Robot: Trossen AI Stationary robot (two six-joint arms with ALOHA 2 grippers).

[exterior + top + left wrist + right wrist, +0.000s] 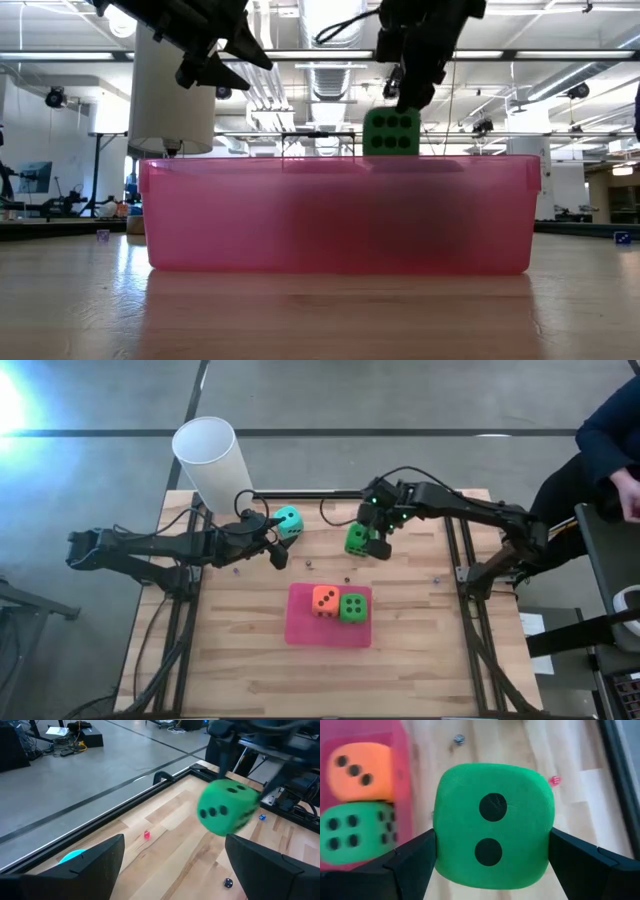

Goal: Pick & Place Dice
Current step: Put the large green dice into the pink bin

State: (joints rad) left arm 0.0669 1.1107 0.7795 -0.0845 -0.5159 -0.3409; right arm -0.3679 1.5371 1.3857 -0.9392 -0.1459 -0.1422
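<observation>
Right gripper [366,545] hangs above the far middle of the table [420,650], its two fingers [412,857] pressed against opposite sides of a green die [492,822], so the jaws stand wide but are closed on that cube. In the right wrist view the die fills the gap between the fingers, its two-pip face toward the camera. The low view shows the same die [390,131] lifted clear, above the far rim of the pink tray [340,215], with a six-pip face showing. Seen from above, it sits behind the tray and apart from it. Left gripper [275,543] is raised over the far left part of the table with its fingers [95,865] spread and nothing between them. The teal die [289,522] lies just beside its tip on the wood, near the base of a tall white cup [212,460]. In the tray, the orange die [324,599] and a second green die [353,607] rest side by side, touching, the orange one on the left; the right wrist view shows three pips on the orange die. A few tiny dice, one pink [146,835] and one blue [261,817], lie scattered on the wood behind the tray. A person's dark sleeve [610,435] shows at the far right edge, off the table.
</observation>
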